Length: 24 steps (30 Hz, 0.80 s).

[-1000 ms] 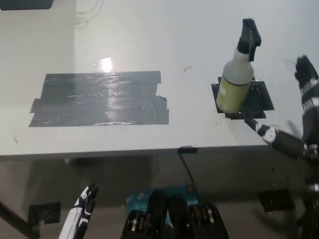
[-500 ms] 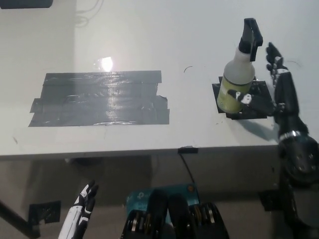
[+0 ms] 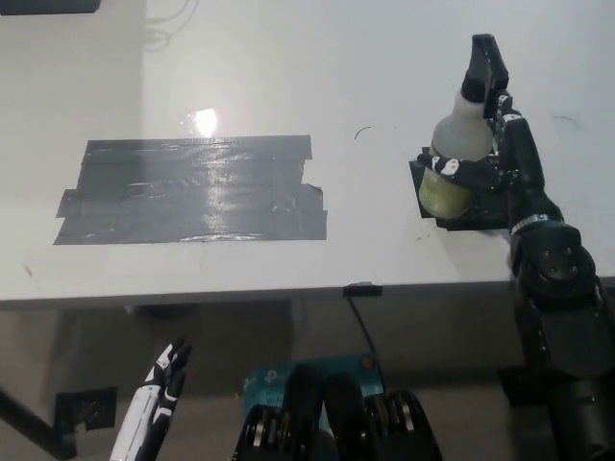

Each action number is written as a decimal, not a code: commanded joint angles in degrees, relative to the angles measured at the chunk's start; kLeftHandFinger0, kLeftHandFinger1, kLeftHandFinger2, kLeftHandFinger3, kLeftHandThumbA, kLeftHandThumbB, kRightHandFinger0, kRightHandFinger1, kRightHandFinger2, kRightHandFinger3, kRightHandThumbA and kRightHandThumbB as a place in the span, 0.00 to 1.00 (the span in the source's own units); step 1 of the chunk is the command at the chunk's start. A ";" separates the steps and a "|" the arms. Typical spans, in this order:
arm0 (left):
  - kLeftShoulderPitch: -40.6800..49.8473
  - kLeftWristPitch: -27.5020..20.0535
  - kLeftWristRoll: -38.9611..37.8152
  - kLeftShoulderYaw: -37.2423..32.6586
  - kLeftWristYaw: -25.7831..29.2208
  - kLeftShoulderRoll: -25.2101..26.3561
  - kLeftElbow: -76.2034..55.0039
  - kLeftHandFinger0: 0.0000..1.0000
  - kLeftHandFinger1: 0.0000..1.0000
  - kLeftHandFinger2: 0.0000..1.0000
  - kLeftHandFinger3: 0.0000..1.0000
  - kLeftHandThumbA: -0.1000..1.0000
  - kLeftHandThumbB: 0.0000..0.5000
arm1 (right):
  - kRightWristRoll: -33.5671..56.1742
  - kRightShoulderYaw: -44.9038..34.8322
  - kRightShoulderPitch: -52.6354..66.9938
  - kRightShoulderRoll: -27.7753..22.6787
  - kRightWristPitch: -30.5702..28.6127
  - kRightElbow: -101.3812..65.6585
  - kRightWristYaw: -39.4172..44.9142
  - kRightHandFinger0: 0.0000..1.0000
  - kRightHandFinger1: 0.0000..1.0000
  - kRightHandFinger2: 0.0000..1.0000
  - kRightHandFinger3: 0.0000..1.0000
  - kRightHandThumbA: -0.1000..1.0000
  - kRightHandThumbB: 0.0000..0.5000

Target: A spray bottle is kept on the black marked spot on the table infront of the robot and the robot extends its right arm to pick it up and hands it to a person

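Observation:
A translucent spray bottle [image 3: 459,134] with a black trigger head and yellowish liquid stands upright on a small black tape mark [image 3: 430,200] at the table's right. My black right hand [image 3: 500,163] is open around the bottle's body, thumb across the front and fingers behind it. The bottle still rests on the mark. My white left hand [image 3: 159,399] hangs low at the lower left, below the table edge, holding nothing.
A large patch of dark grey tape [image 3: 192,188] covers the table's left middle. The white table's front edge [image 3: 240,290] runs across the picture, with a black cable [image 3: 360,322] hanging from it.
My right hand has moved left from beside the bottle to its body, still open. The bottle has stayed on its mark. The left hand has barely moved.

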 commanded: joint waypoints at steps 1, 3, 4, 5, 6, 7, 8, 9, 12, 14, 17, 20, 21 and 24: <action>-0.43 -1.18 -0.44 0.61 0.60 0.39 -1.34 1.00 1.00 1.00 1.00 1.00 0.58 | 1.89 -0.32 -4.94 0.36 -2.79 3.24 -0.95 1.00 1.00 1.00 1.00 1.00 0.76; -0.77 -0.93 0.01 0.61 0.71 0.53 -1.45 1.00 1.00 1.00 1.00 1.00 0.57 | 1.07 0.29 -5.81 0.40 -2.69 5.71 -1.69 1.00 1.00 1.00 1.00 1.00 0.80; -0.80 -0.92 0.07 0.60 0.70 0.56 -1.50 1.00 1.00 1.00 1.00 1.00 0.57 | 0.65 0.59 -5.95 0.36 -2.66 6.30 -1.95 1.00 1.00 1.00 1.00 1.00 0.80; -0.80 -0.93 0.07 0.60 0.70 0.57 -1.50 1.00 1.00 1.00 1.00 1.00 0.57 | 0.62 0.69 -6.03 0.33 -2.80 6.58 -2.05 1.00 1.00 1.00 1.00 1.00 0.80; -0.85 -0.96 0.02 0.59 0.66 0.58 -1.57 1.00 1.00 1.00 1.00 1.00 0.57 | 0.83 0.64 -6.03 0.40 -2.89 7.07 -2.10 1.00 1.00 1.00 1.00 1.00 0.82; -0.93 -1.04 -0.01 0.59 0.62 0.63 -1.61 1.00 1.00 1.00 1.00 1.00 0.57 | 1.31 0.50 -6.06 0.55 -3.04 8.42 -1.92 1.00 1.00 1.00 1.00 1.00 0.82; -1.03 -0.92 -0.06 0.59 0.56 0.64 -1.69 1.00 1.00 1.00 1.00 1.00 0.57 | 1.53 0.58 -6.10 0.46 -3.62 9.95 -1.66 1.00 1.00 1.00 1.00 1.00 0.83; -1.04 -0.91 -0.07 0.59 0.56 0.64 -1.70 1.00 1.00 1.00 1.00 1.00 0.57 | 1.55 0.61 -6.13 0.44 -3.74 10.15 -1.66 1.00 1.00 1.00 1.00 1.00 0.83; -1.18 -0.69 -0.31 0.64 0.44 0.63 -1.81 1.00 1.00 1.00 1.00 1.00 0.58 | 2.12 0.40 -6.66 0.38 -4.71 13.46 -1.36 1.00 1.00 1.00 1.00 1.00 0.88; -1.24 -0.54 -0.49 0.68 0.36 0.62 -1.87 1.00 1.00 1.00 1.00 1.00 0.58 | 2.56 0.20 -7.01 0.38 -5.30 15.56 -1.20 1.00 1.00 1.00 1.00 1.00 0.89; -1.53 -0.56 -0.51 0.63 0.33 0.58 -1.71 1.00 1.00 1.00 1.00 1.00 0.58 | 4.35 -1.03 -7.41 0.83 -8.18 17.37 -1.29 1.00 1.00 1.00 1.00 0.86 0.77; -1.59 -0.55 -0.29 0.58 0.35 0.65 -1.80 1.00 1.00 1.00 1.00 1.00 0.58 | 3.23 -2.03 -8.08 1.69 -8.96 17.47 -6.62 0.72 0.72 0.84 0.95 0.50 0.70; -1.60 -0.51 -0.44 0.63 0.34 0.61 -1.78 1.00 1.00 1.00 1.00 1.00 0.59 | 0.22 -1.82 -8.56 2.12 -11.14 17.71 -12.71 0.06 0.13 0.27 0.30 0.16 0.53; -2.12 -0.94 -0.44 0.59 0.33 0.72 -1.33 1.00 1.00 1.00 1.00 1.00 0.60 | 0.88 -2.43 -8.80 2.26 -11.55 16.86 -13.15 0.01 0.30 0.62 0.47 0.04 0.41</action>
